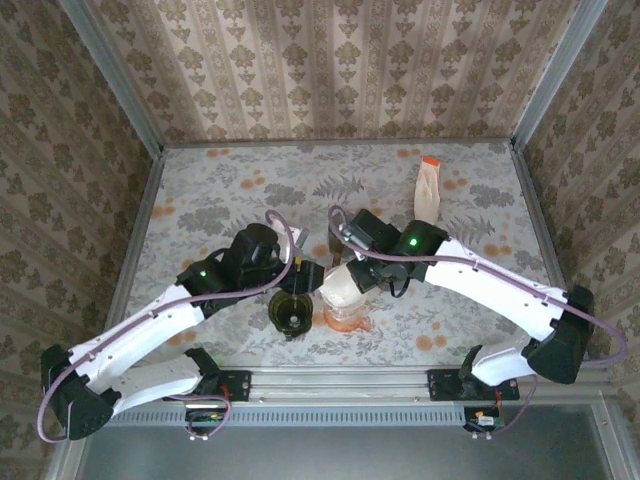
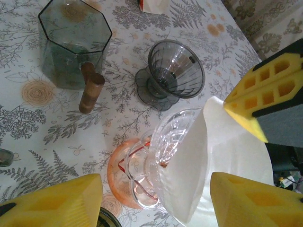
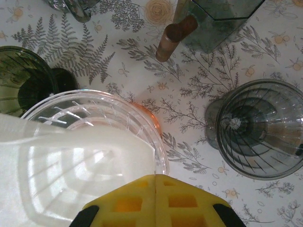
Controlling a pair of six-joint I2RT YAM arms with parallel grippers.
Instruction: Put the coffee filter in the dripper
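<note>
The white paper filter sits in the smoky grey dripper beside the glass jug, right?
No: the paper filter is at the clear dripper with the orange base; the grey dripper stands empty beside the glass jug. The left wrist view shows it.

Three drippers stand here: a clear dripper [image 3: 118,113], a smoky grey dripper [image 3: 260,127] at one o'clock of it, and a dark green dripper [image 3: 21,75] at ten o'clock. There is one white coffee filter [image 3: 61,161] and one octagonal glass jug [image 2: 71,42] (with a wooden handle). One orange-topped packet [image 1: 428,190] lies at one o'clock on the table [image 1: 250,170].
</note>
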